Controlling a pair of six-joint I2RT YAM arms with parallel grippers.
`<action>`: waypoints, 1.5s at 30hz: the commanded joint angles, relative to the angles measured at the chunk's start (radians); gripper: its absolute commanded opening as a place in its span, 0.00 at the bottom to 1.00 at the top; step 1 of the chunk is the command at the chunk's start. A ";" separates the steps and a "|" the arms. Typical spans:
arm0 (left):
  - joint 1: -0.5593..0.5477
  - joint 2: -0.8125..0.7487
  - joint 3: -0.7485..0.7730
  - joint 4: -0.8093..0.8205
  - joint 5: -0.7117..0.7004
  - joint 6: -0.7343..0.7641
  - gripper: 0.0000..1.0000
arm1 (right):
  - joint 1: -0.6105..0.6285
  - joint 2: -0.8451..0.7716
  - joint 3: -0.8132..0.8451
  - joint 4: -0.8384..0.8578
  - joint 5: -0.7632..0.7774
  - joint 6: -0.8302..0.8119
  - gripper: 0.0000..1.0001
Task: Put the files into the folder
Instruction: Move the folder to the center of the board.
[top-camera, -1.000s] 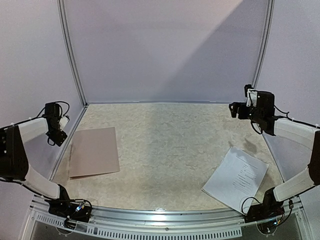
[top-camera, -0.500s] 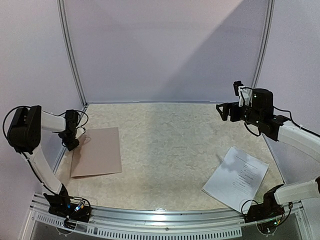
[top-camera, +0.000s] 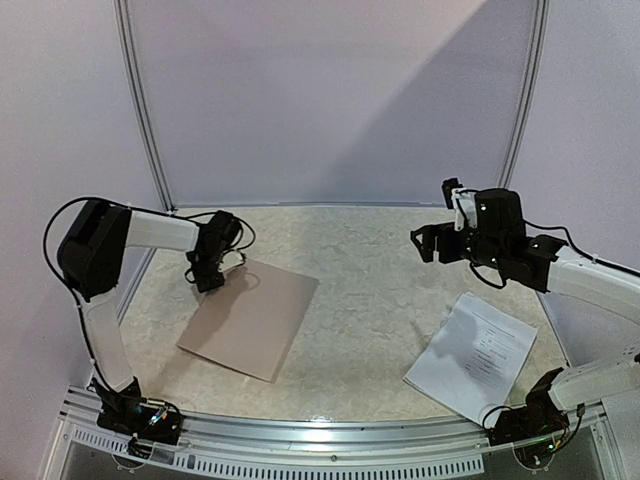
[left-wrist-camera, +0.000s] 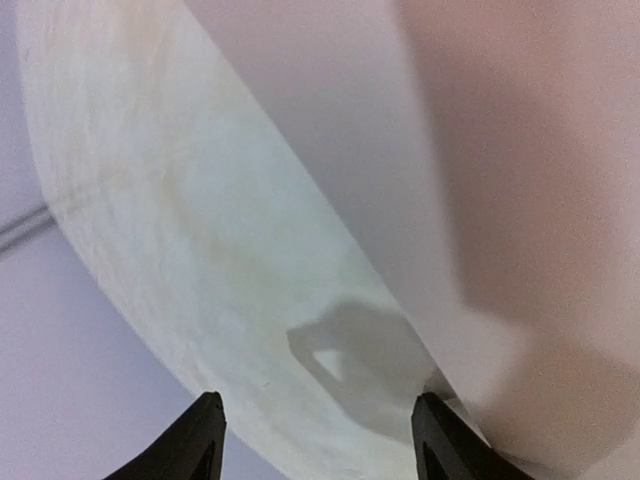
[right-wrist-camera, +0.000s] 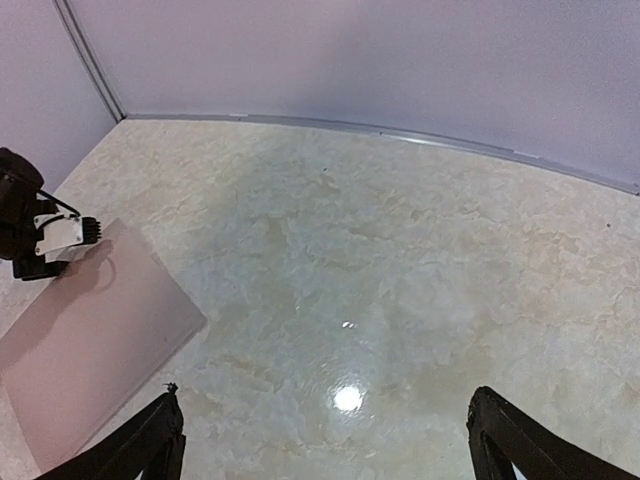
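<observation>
Tan folder (top-camera: 250, 320) lies closed, its edge touching one of the parted left fingers (left-wrist-camera: 200, 445); files (top-camera: 472, 355) lie outside it, apart from the wide, empty right fingers (right-wrist-camera: 500, 440).

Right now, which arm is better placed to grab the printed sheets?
Right. The files lie on its side, near its base, and the right gripper hangs open above the table. The left gripper is across the table at the folder's far corner.

The marbled beige table (top-camera: 370, 300) carried two things: a tan folder (top-camera: 250, 320) at left, printed files (top-camera: 472, 358) near right, well apart.
</observation>
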 joint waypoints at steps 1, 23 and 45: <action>-0.114 0.061 0.136 -0.378 0.224 -0.163 0.66 | 0.085 0.052 0.035 -0.127 0.090 0.115 0.99; -0.124 -0.446 -0.433 -0.249 0.443 0.206 0.71 | 0.364 0.706 0.184 -0.071 -0.286 0.656 0.61; -0.242 -0.173 0.120 -0.520 0.983 0.139 0.65 | -0.054 0.875 0.467 -0.025 -0.307 0.466 0.55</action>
